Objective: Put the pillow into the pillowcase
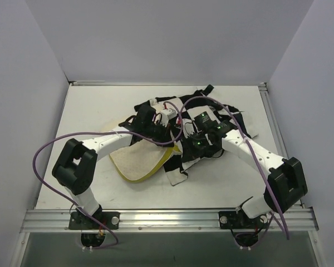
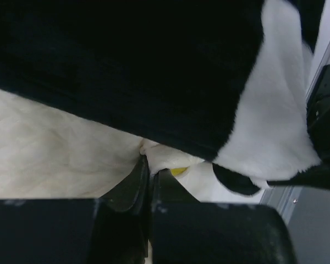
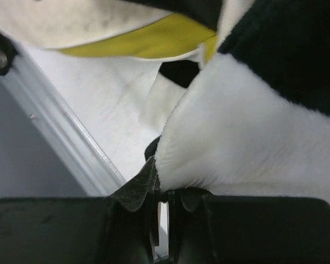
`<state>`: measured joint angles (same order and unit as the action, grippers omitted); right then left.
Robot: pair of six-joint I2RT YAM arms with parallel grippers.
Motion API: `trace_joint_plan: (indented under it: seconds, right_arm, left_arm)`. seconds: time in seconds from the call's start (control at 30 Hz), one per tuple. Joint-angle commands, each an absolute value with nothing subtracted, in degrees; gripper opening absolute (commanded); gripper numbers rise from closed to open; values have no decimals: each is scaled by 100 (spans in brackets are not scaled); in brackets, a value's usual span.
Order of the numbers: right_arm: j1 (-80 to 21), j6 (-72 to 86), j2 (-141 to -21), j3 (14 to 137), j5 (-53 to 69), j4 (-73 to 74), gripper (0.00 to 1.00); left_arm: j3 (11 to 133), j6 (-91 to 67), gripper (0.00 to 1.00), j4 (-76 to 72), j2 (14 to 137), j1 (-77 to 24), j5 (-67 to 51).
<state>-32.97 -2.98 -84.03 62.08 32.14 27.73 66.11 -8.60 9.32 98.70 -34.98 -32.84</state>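
- Roughly, the task looks about half done; in the overhead view the pillow [image 1: 134, 164] shows its rounded cream end at centre left of the frame, while its other end disappears under the pillowcase [image 1: 244, 125] bunched at centre and upper right on the table [image 1: 100, 105].
- Left to do, as a judgement: draw the case over the exposed end and straighten it; how deep the pillow sits inside cannot be told.
- Left gripper [image 2: 148, 165]: fingers pressed together, apparently nipping a small cream fold of the pillow [image 2: 44, 148] just under the hem of the pillowcase [image 2: 126, 66].
- Right gripper [image 3: 157, 179]: jaws closed on the edge of a white square of the pillowcase [image 3: 242, 126], near the lower centre of its wrist view.
- Materials: the pillow [image 3: 71, 22] is quilted and matt, with a smooth yellow side band; the case is thick, fuzzy plush in big black and white squares, limp and heavily rumpled; the table is flat, hard and white.
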Motion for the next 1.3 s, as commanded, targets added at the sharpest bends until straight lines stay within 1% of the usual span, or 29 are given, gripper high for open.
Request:
trace_joint_plan:
  seconds: [0.0, 0.07, 0.1, 0.13, 0.2, 0.27, 0.37, 0.47, 0.53, 0.57, 0.6, 0.63, 0.67, 0.7, 0.73, 0.77, 0.87, 0.93, 0.97, 1.0, 1.03, 1.07, 1.1, 1.13, 1.17, 1.2, 1.27]
  right_arm:
    - [-3053, -510, -8445, 6600, 4579, 4008, 0]
    - [-2630, -274, -8726, 6644, 4535, 3859, 0]
    - [-2228, -142, -8841, 6645, 4674, 3658, 0]
    - [-2093, -36, -8946, 6645, 4771, 3587, 0]
    - [-2074, 158, -9114, 6592, 4886, 3464, 0]
    - [-2249, 341, -9036, 6504, 5097, 3323, 0]
    - [-2408, 588, -8860, 6320, 5509, 3077, 7]
    - [-2391, 930, -8554, 6109, 6053, 3094, 9]
    - [-2364, 1623, -8403, 6004, 6396, 3015, 8]
    - [-2373, 2017, -8298, 5959, 6773, 2832, 8]
    - [-2399, 2465, -8236, 5872, 6889, 2064, 7]
    - [-2408, 3523, -8157, 5723, 6899, 1543, 6]
    - [-2400, 3942, -8052, 5426, 6847, 1016, 5]
    - [-2278, 4320, -8033, 5275, 6716, 149, 5]
    - [-2224, 4759, -8033, 5178, 6697, -199, 4]
    - [-2163, 4946, -8016, 5064, 6697, -428, 4]
    - [-2180, 5317, -7823, 4844, 6698, -1150, 6]
    - [-2188, 4785, -7805, 4746, 6566, -681, 8]
    - [-2162, 3746, -7909, 4824, 6487, -129, 8]
    - [-2153, 3022, -7980, 5086, 6399, 1304, 11]
    - [-2162, 2397, -8050, 5228, 6155, 2006, 27]
    - [-2171, 1834, -8112, 5360, 5961, 2657, 38]
    - [-2145, 1054, -8095, 5561, 5837, 3516, 50]
    - [-2066, 820, -8060, 5659, 5732, 3820, 63]
    - [-1796, 635, -7946, 5808, 5696, 4171, 65]
    - [-1654, 502, -7911, 5984, 5669, 4253, 66]
    - [-1241, 483, -7901, 6747, 5390, 4280, 66]
  left_arm:
    - [6944, -1554, 0, -543, 9809, -3428, -3120]
    - [6768, -1730, 0, -720, 9721, -3410, -3007]
    - [6602, -1775, 0, -799, 9686, -3401, -2980]
    - [6531, -1801, 0, -808, 9668, -3393, -2988]
    - [6364, -1776, 0, -756, 9633, -3393, -2988]
    - [6093, -1749, 0, -703, 9589, -3401, -3050]
    - [5820, -1295, 0, -493, 9493, -3524, -3261]
    - [5669, -601, 0, -19, 9265, -3805, -3269]
    - [5450, -519, 0, 141, 9098, -4024, -3270]
    - [5397, -588, 0, 88, 8957, -4112, -3313]
    - [5379, -867, 0, -338, 8921, -4192, -3383]
    - [5379, -1035, 0, -543, 8877, -4340, -3366]
    - [5370, -1211, 0, -745, 8868, -4359, -3297]
    - [5370, -1744, 0, -1156, 8903, -4359, -3261]
    - [5448, -2001, 0, -1282, 8956, -4290, -3243]
    - [5484, -2369, 0, -1405, 9043, -4159, -3252]
    - [5633, -2715, 0, -1775, 9158, -3947, -3060]
    - [5713, -2708, 0, -1776, 9220, -3938, -3076]
    - [5782, -2376, 0, -1662, 9228, -3946, -3085]
    - [5844, -2103, 0, -1122, 9202, -4007, -3024]
    - [5888, -1813, 0, -812, 9150, -4034, -3119]
    - [5932, -1132, 5, -495, 9028, -4069, -3294]
    - [5967, -707, 27, 308, 8939, -4095, -3914]
    - [6081, -207, 39, 821, 8860, -4096, -4268]
    - [6265, 1033, 48, 1487, 8711, -4087, -4506]
    - [6606, 1446, 60, 2556, 8623, -4070, -4517]
    - [6784, 1818, 68, 2978, 8412, -3589, -4578]
